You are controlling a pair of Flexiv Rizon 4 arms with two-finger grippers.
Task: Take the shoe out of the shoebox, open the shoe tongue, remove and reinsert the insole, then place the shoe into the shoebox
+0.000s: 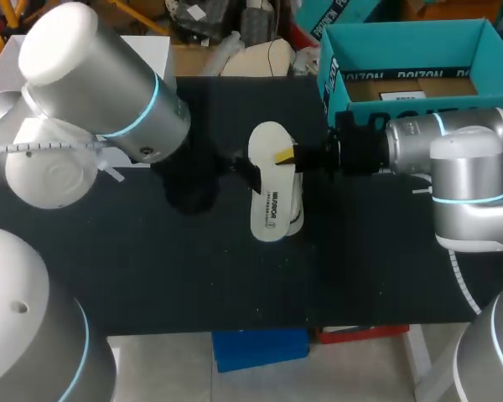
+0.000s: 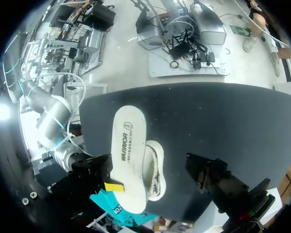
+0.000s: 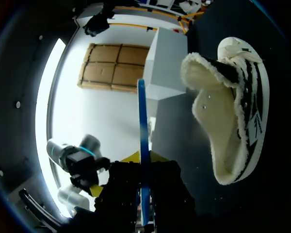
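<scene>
- Black table (image 1: 193, 276) carries everything; its surface is dark and matte
- Teal shoebox (image 1: 331, 79) stands open at the far right corner of the table, brown card showing on its floor; no shoe is inside it
- Silver left arm (image 1: 101, 84) comes in from the left and the silver right arm (image 1: 453, 146) from the right; both end near the middle of the table
- White shoe (image 3: 242, 111) lies on the table, outside the box and to its left; it has black stripes on the side, a thick cream fleece lining along the collar, and its mouth is spread wide open
- White insole (image 1: 268, 188) is out of the shoe and held just above it, hiding most of the shoe in the head view; its upper face is plain white with a line of dark print, its underside shows blue in the right wrist view, where it is seen edge-on
- Right gripper (image 3: 143, 158) has its yellow-tipped fingers pressed to both faces of the insole, at its edge
- Left gripper (image 2: 208, 174) sits beside the shoe on the side opposite the right gripper; whether its fingers are apart or together cannot be told
</scene>
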